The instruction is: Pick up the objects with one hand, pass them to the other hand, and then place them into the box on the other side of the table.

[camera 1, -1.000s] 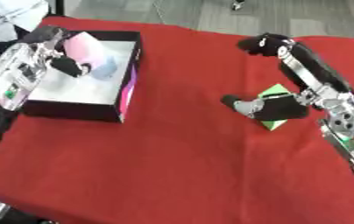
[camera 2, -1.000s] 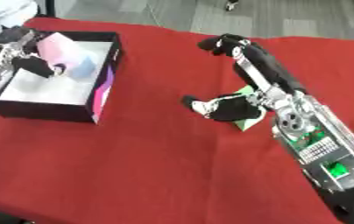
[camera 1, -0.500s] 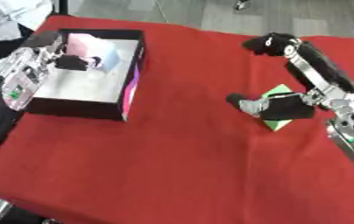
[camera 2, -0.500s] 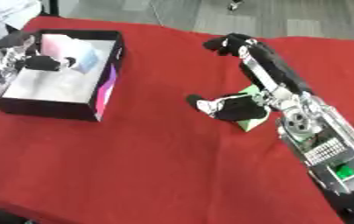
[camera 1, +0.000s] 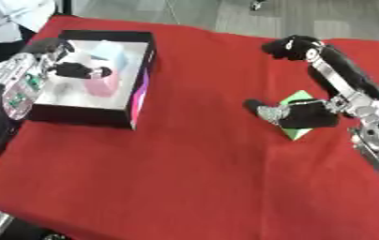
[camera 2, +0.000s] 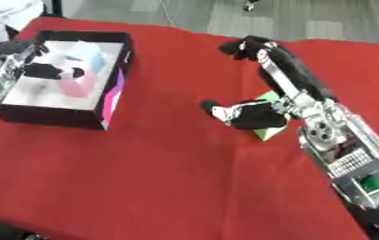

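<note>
A red cloth-covered table [camera 1: 185,178] is sitting before grey flooring; no readable writing. The right hand [camera 1: 295,115] is curling over a green block [camera 1: 295,132], right of the black open box [camera 1: 140,101], where the left hand [camera 1: 65,69] is hovering, fingers curled

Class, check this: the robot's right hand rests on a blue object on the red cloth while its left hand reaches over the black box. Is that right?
Not quite. The object under the right hand is green, not blue, as the left eye view shows. The rest holds: the left hand reaches over the black box on the red cloth.
</note>
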Robot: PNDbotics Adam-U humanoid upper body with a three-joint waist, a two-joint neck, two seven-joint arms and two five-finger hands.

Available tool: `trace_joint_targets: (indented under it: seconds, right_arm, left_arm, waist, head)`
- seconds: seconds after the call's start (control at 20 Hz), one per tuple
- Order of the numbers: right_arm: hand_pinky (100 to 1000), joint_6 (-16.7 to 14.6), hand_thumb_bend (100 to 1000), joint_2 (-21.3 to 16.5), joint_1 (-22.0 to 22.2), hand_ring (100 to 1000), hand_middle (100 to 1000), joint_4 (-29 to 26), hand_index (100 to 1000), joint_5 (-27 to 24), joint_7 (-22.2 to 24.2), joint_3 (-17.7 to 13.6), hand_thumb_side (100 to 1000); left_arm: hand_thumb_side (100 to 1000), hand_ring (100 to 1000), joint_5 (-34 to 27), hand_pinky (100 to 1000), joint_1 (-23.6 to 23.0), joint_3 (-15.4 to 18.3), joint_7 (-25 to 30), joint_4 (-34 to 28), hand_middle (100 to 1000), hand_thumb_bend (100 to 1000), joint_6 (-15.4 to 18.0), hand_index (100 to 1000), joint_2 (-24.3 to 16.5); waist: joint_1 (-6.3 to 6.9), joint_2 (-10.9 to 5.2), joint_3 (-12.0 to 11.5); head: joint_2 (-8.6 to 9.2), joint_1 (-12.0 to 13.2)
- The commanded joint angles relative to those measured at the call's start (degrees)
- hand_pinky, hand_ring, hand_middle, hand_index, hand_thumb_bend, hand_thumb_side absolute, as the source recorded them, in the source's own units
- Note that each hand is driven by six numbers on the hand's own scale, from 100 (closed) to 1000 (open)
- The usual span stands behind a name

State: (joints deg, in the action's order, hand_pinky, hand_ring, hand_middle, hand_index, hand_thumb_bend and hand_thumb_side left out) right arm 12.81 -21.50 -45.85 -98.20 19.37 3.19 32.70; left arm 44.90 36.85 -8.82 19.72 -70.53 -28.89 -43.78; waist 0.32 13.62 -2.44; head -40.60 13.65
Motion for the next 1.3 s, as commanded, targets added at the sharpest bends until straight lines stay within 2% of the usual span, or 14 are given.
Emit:
trace_joint_targets:
  seconds: [0.05, 0.1, 0.15, 0.2, 0.35, 0.45, 0.5, 0.55, 0.6, 0.85, 1.1, 1.3]
  right_arm:
    - [872, 0.0, 486, -1.1, -0.7, 821, 779, -1.3, 828, -0.2, -0.4, -0.8, 290]
    - [872, 0.0, 486, -1.1, -0.7, 821, 779, -1.3, 828, -0.2, -0.4, -0.8, 290]
    - [871, 0.0, 496, -1.1, -0.7, 821, 779, -1.3, 828, -0.2, -0.4, -0.8, 286]
    - [871, 0.2, 506, -1.4, -0.8, 822, 780, -1.2, 829, 0.0, -0.4, -0.9, 284]
    - [872, 1.3, 522, -2.0, -1.0, 823, 781, -1.0, 829, 0.8, 0.4, -1.2, 286]
    - [875, 2.6, 527, -2.7, -1.3, 826, 780, -0.6, 826, 0.5, 2.3, -1.2, 309]
    - [876, 3.3, 488, -3.2, -1.7, 827, 780, -0.5, 826, 0.0, 4.0, -1.3, 330]
    - [877, 3.9, 526, -3.8, -2.1, 829, 779, -0.4, 822, -0.6, 5.8, -1.5, 317]
    - [878, 4.5, 518, -4.4, -2.5, 831, 784, -0.4, 825, -1.3, 7.5, -1.9, 320]
    - [888, 6.6, 511, -8.0, -5.1, 844, 798, -0.1, 831, -8.8, 15.3, -4.5, 308]
    - [905, 5.6, 447, -10.8, -9.3, 860, 807, 2.1, 840, -13.1, 23.1, -5.7, 312]
    - [913, 3.4, 458, -12.0, -12.9, 869, 817, 5.0, 829, -13.7, 30.8, -5.9, 284]
  left_arm:
    - [723, 854, 0.3, 807, 0.5, 1.3, 0.5, -2.3, 796, 777, -0.1, 869, -2.4]
    - [723, 854, 0.3, 807, 0.4, 1.4, 0.5, -2.5, 796, 777, -0.2, 869, -2.5]
    - [731, 835, 0.2, 794, 0.4, 1.5, 0.5, -2.8, 767, 531, -0.3, 833, -2.5]
    - [725, 828, -0.4, 789, 0.3, 2.1, -0.4, -4.2, 757, 415, -0.6, 811, -2.5]
    - [714, 820, -4.2, 786, -0.7, 3.2, -3.7, -8.8, 746, 297, -2.1, 792, -2.6]
    - [721, 816, -6.7, 785, -1.5, 3.4, -5.9, -11.7, 740, 279, -2.7, 784, -2.7]
    - [730, 816, -7.9, 786, -1.8, 3.4, -6.7, -13.0, 739, 279, -3.1, 781, -2.8]
    - [740, 816, -8.9, 786, -2.1, 3.4, -7.4, -14.0, 737, 279, -3.4, 779, -2.9]
    - [754, 814, -9.9, 788, -2.4, 3.5, -8.0, -15.1, 733, 271, -3.7, 772, -3.0]
    - [770, 808, -17.3, 791, -4.1, 5.2, -12.9, -20.9, 718, 186, -4.0, 753, -2.7]
    - [795, 793, -25.1, 773, -5.5, 6.6, -20.1, -25.4, 698, 134, -3.6, 730, -1.8]
    - [838, 759, -32.3, 721, -6.2, 7.8, -25.8, -26.9, 673, 102, -2.8, 708, -0.4]
  waist:
    - [-0.25, -0.08, -0.1]
    - [-0.24, -0.09, -0.1]
    - [-0.26, -0.11, -0.1]
    - [-0.34, -0.18, -0.2]
    - [-0.47, -0.25, -0.1]
    - [-0.5, -0.29, -0.1]
    - [-0.53, -0.32, -0.1]
    - [-0.57, -0.36, 0.0]
    - [-0.6, -0.39, 0.0]
    - [-0.71, -0.51, -0.1]
    - [-0.71, -0.55, -0.5]
    - [-0.82, -0.53, -1.0]
  head:
    - [0.47, -0.2]
    - [0.46, -0.2]
    - [0.43, -0.4]
    - [0.31, -1.4]
    - [-0.01, -3.1]
    - [-0.29, -4.0]
    - [-0.4, -4.5]
    - [-0.45, -4.7]
    - [-0.45, -5.0]
    - [-0.51, -6.2]
    - [-0.5, -7.5]
    - [-0.51, -8.3]
